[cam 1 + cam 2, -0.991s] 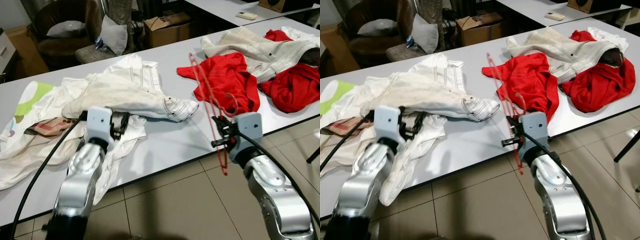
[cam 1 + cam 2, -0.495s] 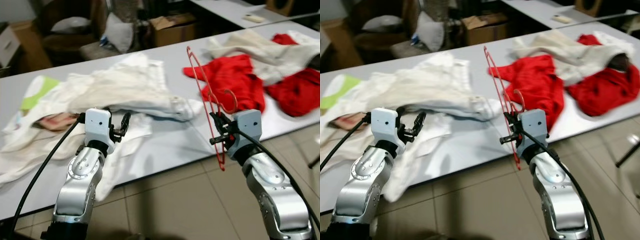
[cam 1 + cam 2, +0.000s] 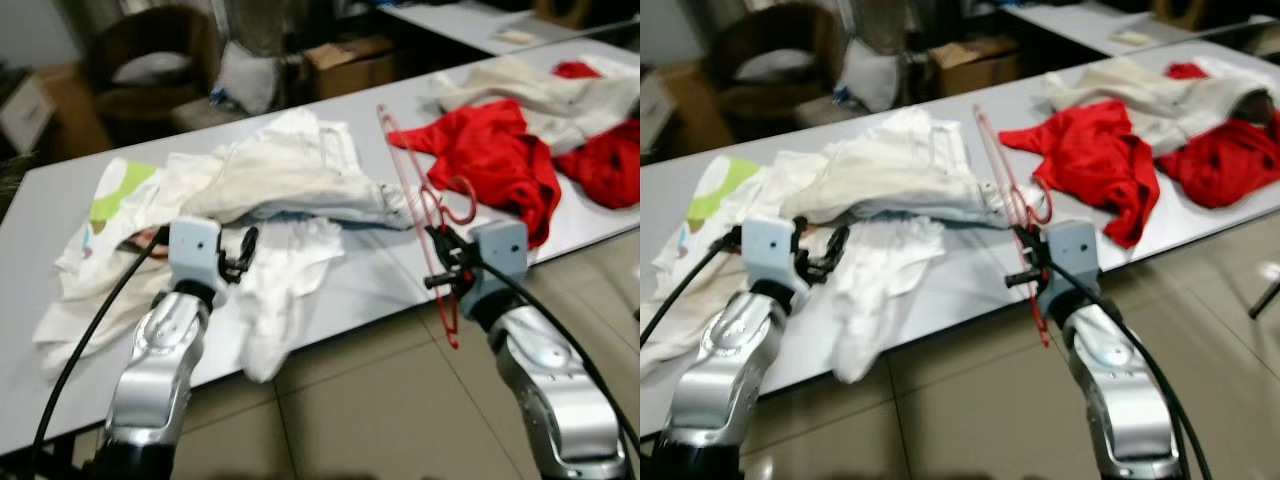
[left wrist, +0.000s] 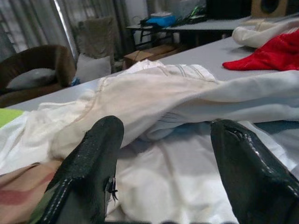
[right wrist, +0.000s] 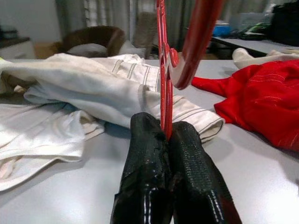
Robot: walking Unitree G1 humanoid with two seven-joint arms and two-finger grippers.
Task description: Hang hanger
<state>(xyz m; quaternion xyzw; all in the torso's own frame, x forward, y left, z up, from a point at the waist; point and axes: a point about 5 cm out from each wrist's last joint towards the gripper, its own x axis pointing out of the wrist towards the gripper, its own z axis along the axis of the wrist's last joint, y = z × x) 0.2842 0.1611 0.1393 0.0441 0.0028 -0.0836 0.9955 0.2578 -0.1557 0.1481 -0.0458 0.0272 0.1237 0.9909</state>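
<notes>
Right gripper (image 5: 169,135): both black fingers pressed together, clamping the thin red wire hanger (image 3: 420,205) between them. The hanger stands edge-on and roughly upright above the table's near edge, its curled hook (image 3: 459,200) just above the gripper and its lower end reaching below the table edge, over the tiled floor (image 3: 370,400).

Left gripper (image 4: 163,154): fingers spread wide, nothing between them, held at the table's near edge and pointing at the heap of white and cream garments (image 3: 285,180).

Long grey table (image 3: 370,275): the white heap spreads across the robot's left and centre, one pale piece hanging over the near edge. A crumpled red garment (image 3: 490,155) lies beyond the hanger, towards the right. Further right: a cream jacket (image 3: 1150,90) and a second red garment (image 3: 1225,150). Lime-green printed cloth (image 3: 115,190) at the far left of the heap.

Behind the table: brown armchair (image 3: 165,45), cardboard box (image 3: 350,60).
</notes>
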